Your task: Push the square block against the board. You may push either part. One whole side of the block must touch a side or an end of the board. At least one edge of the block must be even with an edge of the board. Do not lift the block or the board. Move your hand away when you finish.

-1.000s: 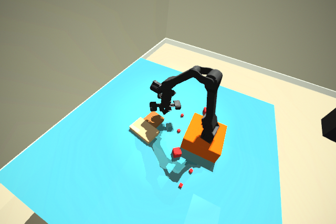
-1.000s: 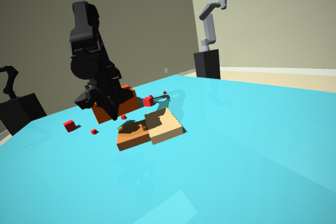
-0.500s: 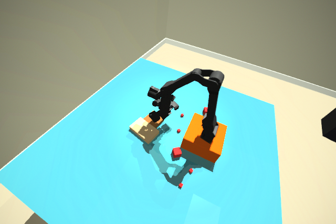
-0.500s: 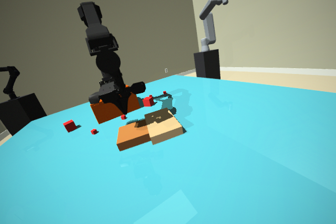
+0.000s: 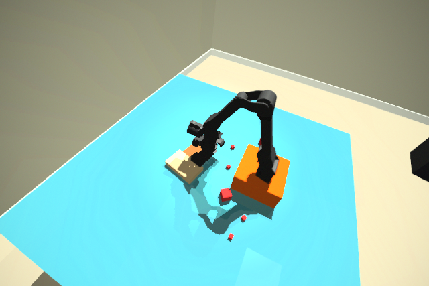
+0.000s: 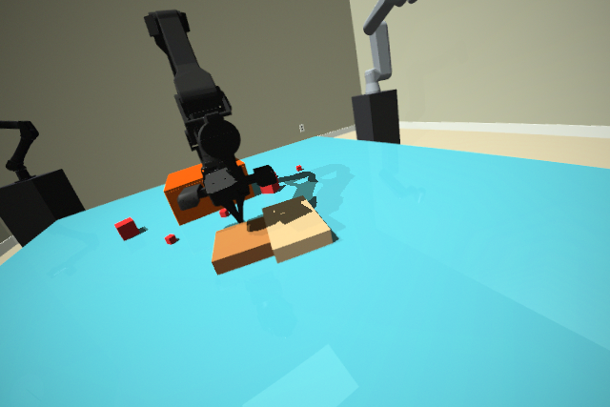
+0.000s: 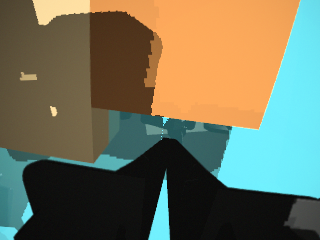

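An orange square block [image 5: 191, 150] [image 6: 238, 247] [image 7: 220, 60] lies flat on the blue table top. A cream board [image 5: 177, 162] [image 6: 300, 234] [image 7: 45, 100] lies flat beside it, side against side. In the wrist view the board's near edge sticks out closer to me than the block's near edge. My gripper [image 5: 199, 162] [image 6: 240, 220] [image 7: 168, 144] is shut and empty. It points down, with its tips low at the block's near edge, close to the seam between the two parts. My arm and its shadow hide part of both in the top view.
My arm stands on an orange base box [image 5: 247, 168] [image 6: 179, 186]. Several small red cubes lie around it, two larger [image 5: 226, 194] [image 6: 125, 228]. A grey arm on a black pedestal [image 6: 376, 116] and a black arm on a pedestal [image 6: 30, 195] stand off the table.
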Robot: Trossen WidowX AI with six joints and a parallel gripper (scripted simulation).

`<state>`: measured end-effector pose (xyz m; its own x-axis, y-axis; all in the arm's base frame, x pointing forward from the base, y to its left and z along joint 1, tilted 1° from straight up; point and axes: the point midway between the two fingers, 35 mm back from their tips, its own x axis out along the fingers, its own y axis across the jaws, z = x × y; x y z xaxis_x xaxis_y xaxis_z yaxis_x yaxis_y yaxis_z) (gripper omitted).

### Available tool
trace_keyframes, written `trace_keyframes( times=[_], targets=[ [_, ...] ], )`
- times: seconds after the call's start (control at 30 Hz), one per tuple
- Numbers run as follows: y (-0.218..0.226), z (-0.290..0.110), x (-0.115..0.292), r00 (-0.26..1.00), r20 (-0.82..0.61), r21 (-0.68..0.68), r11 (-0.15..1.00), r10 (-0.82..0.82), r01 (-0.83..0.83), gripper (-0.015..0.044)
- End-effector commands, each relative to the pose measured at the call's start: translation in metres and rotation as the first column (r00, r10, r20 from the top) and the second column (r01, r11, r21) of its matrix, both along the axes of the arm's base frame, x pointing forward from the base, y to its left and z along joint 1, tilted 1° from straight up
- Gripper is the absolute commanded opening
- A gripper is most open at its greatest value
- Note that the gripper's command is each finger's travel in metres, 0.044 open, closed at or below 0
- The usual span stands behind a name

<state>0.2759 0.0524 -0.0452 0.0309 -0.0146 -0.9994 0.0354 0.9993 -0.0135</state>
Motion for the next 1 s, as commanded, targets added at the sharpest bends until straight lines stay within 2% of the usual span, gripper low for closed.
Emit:
trace_keyframes(
  times=[0.0, 0.97],
  targets=[
    [-0.001, -0.013, -0.006, 1.0, -0.012, 0.001, 1.0, 0.005, -0.005, 0.0],
    [-0.001, -0.012, 0.022, 1.0, -0.01, 0.001, 1.0, 0.005, -0.005, 0.0]
  ],
)
